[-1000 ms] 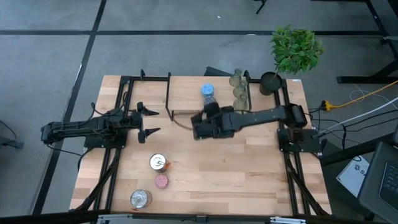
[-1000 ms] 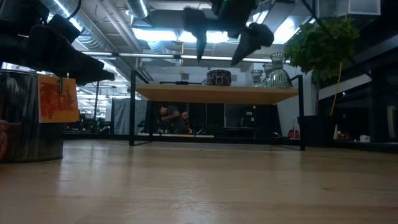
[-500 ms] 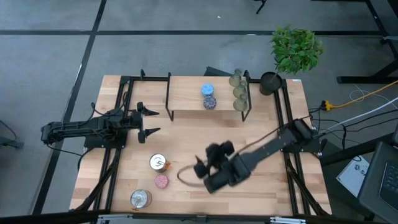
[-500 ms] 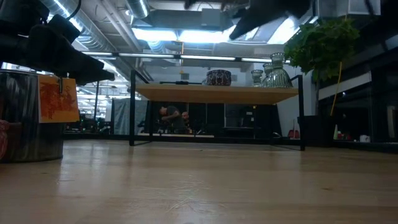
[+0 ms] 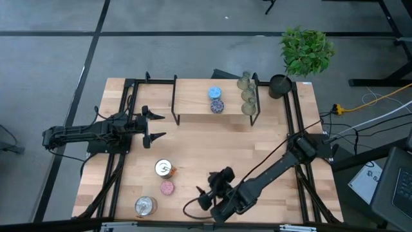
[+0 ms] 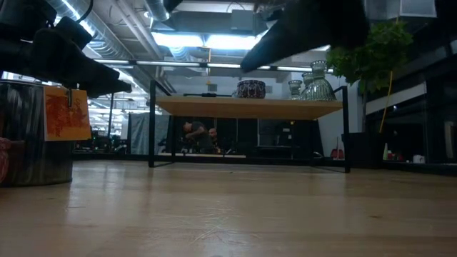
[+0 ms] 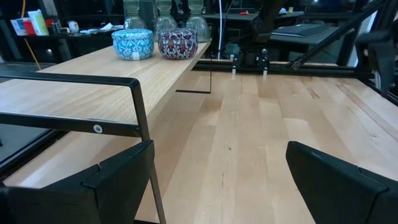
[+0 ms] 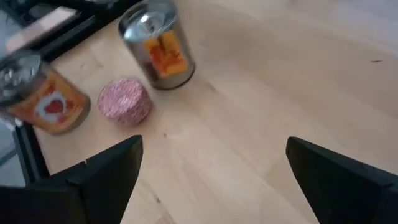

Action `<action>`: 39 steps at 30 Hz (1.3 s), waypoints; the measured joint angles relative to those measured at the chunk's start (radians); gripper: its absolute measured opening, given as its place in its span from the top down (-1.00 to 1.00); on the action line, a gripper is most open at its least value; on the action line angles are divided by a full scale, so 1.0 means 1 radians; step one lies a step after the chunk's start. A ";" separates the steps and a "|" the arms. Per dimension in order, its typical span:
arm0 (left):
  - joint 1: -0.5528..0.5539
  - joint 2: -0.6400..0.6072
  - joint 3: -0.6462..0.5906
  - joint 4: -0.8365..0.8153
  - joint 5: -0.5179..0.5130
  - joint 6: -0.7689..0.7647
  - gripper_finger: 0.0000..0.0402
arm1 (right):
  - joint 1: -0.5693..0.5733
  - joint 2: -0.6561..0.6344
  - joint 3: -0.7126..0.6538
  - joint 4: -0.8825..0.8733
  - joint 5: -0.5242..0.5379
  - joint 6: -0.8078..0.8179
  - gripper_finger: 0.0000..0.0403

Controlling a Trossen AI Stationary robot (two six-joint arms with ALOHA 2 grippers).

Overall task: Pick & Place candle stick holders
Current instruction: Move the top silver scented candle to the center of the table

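High view: right gripper (image 5: 205, 191) well above the near part of the table (image 5: 193, 154), fingers spread, nothing between them, just right of the pink holder (image 5: 167, 187). Two silvery holders flank the pink one: one (image 5: 164, 168) just beyond it, one (image 5: 145, 205) nearer the table's near-left corner. Left gripper (image 5: 156, 125) waits at the left side, fingers apart, empty. On the raised wooden shelf (image 5: 193, 96) at the far side: blue holder (image 5: 215, 93) with the purple-speckled holder (image 5: 217, 106) touching or nearly touching it, and three pale green glass holders (image 5: 247, 95) in a row at the shelf's right end. Potted plant (image 5: 305, 49) off the far right corner. Right wrist view adds what the overhead cannot: orange labels on both silvery holders, and the pink one's speckled top, with both dark fingers wide at the frame edges. Left wrist view shows the patterns on the blue and speckled holders and the shelf's black metal frame (image 7: 140, 118). Low view shows the underside of the shelf, the glass holders on top, one silvery holder at far left, and a person in the room behind; the pink holder is barely visible there.
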 joint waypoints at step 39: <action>0.000 0.000 0.000 0.001 0.000 0.000 -0.81 | -0.180 0.222 0.000 0.652 -0.460 -0.819 -0.98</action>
